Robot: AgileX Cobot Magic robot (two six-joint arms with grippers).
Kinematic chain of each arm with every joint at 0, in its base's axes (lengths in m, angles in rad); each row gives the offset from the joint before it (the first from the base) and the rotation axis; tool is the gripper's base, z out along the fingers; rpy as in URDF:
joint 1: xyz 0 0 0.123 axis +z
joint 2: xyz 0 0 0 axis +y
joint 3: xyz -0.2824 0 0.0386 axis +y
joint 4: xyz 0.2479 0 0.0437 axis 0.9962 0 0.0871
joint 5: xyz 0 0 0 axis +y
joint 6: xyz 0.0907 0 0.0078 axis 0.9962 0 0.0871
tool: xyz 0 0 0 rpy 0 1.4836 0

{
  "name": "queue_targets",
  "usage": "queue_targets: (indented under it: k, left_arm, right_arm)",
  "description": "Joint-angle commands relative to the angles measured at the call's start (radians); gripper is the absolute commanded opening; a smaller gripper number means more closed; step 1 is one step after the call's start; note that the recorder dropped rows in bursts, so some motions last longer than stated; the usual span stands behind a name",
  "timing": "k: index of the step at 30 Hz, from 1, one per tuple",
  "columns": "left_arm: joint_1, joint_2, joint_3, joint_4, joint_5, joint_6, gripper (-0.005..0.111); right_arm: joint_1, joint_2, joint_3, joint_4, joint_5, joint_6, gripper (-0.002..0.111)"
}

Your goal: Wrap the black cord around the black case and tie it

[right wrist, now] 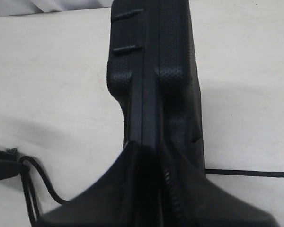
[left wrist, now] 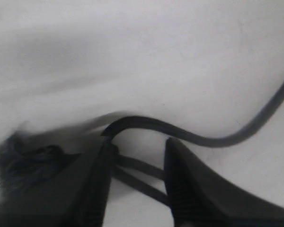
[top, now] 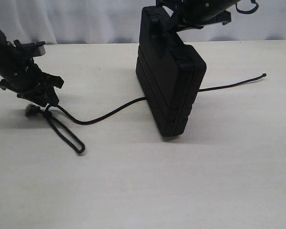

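Note:
The black case (top: 174,81) stands on edge on the table, tilted, with my right gripper (top: 174,24) shut on its top edge; the right wrist view shows the fingers (right wrist: 132,161) closed within the width of the case (right wrist: 151,61). The black cord (top: 105,114) runs along the table from a plain end at the right, under the case, to a narrow loop (top: 66,133) and a frayed knot (top: 31,111) at the left. My left gripper (top: 46,102) is down at the knot (left wrist: 23,161), open (left wrist: 141,144), with the loop's two strands (left wrist: 137,165) crossing between its fingers.
The pale table (top: 181,181) stretches in front of the case. A white curtain (top: 86,19) hangs behind the table's far edge. The cord's plain end (top: 263,75) lies at the right.

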Motion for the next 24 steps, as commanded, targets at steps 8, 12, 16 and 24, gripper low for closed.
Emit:
queue_targets:
  k: [8, 12, 16, 24]
  left_arm:
    - [0.000, -0.041, -0.007, 0.050, 0.130, 0.258, 0.050]
    - [-0.004, -0.106, -0.007, 0.050, 0.132, 0.435, 0.050]
    - [-0.037, -0.166, -0.007, 0.097, 0.225, 0.802, 0.048]
    - [-0.169, -0.161, 0.066, 0.410, 0.099, 1.126, 0.043]
  right_arm:
    - [-0.007, 0.023, 0.015, -0.045, 0.033, -0.014, 0.004]
    - [-0.007, 0.023, 0.015, -0.045, 0.033, -0.014, 0.004]
    - [-0.007, 0.023, 0.015, -0.045, 0.033, -0.014, 0.004]
    - [-0.007, 0.023, 0.015, -0.045, 0.033, -0.014, 0.004]
